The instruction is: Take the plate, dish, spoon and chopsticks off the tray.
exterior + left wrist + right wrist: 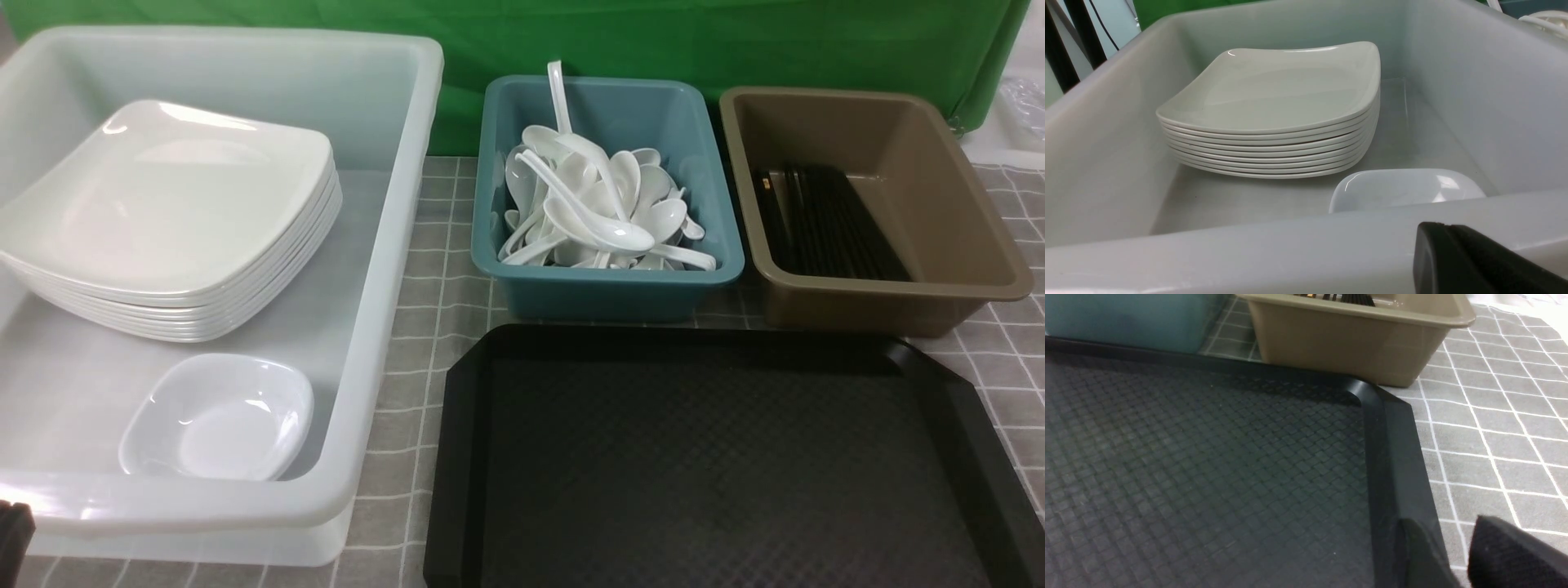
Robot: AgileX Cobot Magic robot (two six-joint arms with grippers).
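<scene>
Grey checked cloth [424, 343], bare black tray [735, 457], no legible writing anywhere

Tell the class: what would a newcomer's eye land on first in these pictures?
Probably the bare black tray filling the near right. Next, the stack of white plates in the big white bin on the left, and the teal bin behind the tray, heaped with white spoons.

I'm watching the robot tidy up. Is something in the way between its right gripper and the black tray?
Nothing visible does. The right gripper hangs open right at the tray rim, with nothing between them.
</scene>
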